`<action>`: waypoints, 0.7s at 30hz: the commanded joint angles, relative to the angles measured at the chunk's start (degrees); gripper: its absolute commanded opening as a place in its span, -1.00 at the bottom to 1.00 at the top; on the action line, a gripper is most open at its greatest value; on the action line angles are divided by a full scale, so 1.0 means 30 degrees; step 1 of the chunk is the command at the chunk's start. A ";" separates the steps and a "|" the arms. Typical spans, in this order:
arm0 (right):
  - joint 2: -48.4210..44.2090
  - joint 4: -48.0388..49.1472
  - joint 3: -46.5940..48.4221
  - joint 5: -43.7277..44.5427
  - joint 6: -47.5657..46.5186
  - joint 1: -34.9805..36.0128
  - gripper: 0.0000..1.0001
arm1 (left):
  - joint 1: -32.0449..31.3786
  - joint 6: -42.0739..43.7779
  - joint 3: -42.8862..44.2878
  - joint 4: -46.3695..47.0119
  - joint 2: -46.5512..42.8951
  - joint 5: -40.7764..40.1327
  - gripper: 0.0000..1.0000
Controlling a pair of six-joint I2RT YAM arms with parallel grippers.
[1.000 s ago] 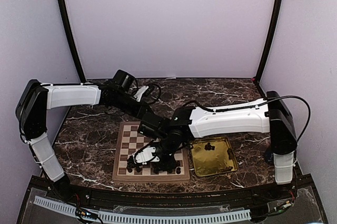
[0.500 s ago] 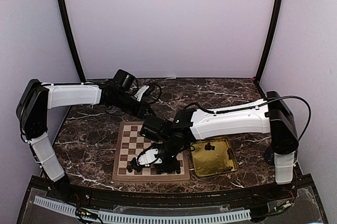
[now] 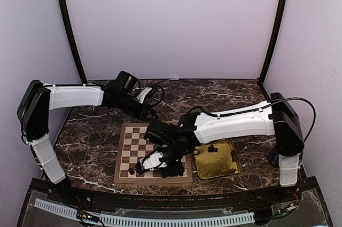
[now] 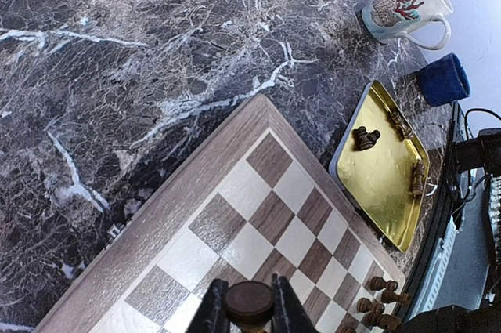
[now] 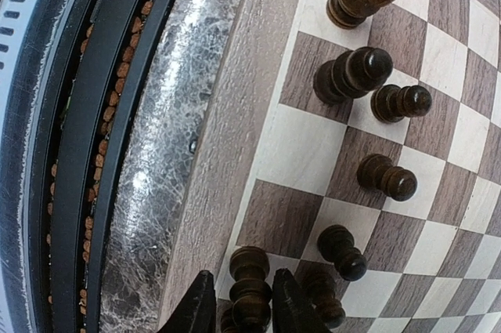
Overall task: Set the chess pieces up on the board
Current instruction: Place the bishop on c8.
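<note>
The board (image 3: 133, 147) lies in front of the arms. It also shows in the left wrist view (image 4: 258, 192) and the right wrist view (image 5: 235, 114). My left gripper (image 4: 249, 316) is shut on a dark chess piece (image 4: 249, 300) above the board's far squares. My right gripper (image 5: 243, 311) is low over the board's front row near its left corner. Its jaws straddle a standing piece (image 5: 250, 282) with a small gap on each side. Several dark pieces (image 5: 387, 178) stand on the nearby squares.
A gold tray (image 3: 231, 167) right of the board holds a few pieces (image 4: 365, 138). A patterned mug (image 4: 403, 5) and a blue object (image 4: 442, 78) stand on the marble beyond it. The table's front rail (image 5: 94, 145) runs close to the board's edge.
My right gripper has moved slightly right and down. My left gripper has not moved.
</note>
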 commanded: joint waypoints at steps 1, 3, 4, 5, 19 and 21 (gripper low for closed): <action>-0.0754 0.0209 -0.0117 0.0208 -0.0071 0.0156 -0.46 | 0.0032 -0.0127 0.0490 -0.0488 -0.0037 0.0323 -0.71; -0.0758 0.0146 -0.0110 0.0222 -0.0134 0.0154 -0.51 | 0.0019 -0.0102 0.0515 -0.0486 -0.0009 0.0348 -0.71; -0.0758 0.0157 -0.0110 0.0208 -0.0136 0.0120 -0.54 | 0.0024 -0.0110 0.0517 -0.0484 -0.0008 0.0355 -0.71; -0.0744 0.0144 -0.0110 0.0159 -0.0159 0.0105 -0.57 | 0.0017 -0.0118 0.0514 -0.0486 -0.0007 0.0356 -0.71; -0.1279 -0.0003 -0.0802 0.0626 -0.0207 -0.0202 -0.70 | 0.0025 -0.0216 0.0509 -0.0481 0.0160 0.0545 -0.71; -0.1311 0.0087 -0.0839 0.0607 -0.0139 -0.0215 -0.68 | 0.0032 -0.0245 0.0542 -0.0463 0.0218 0.0598 -0.71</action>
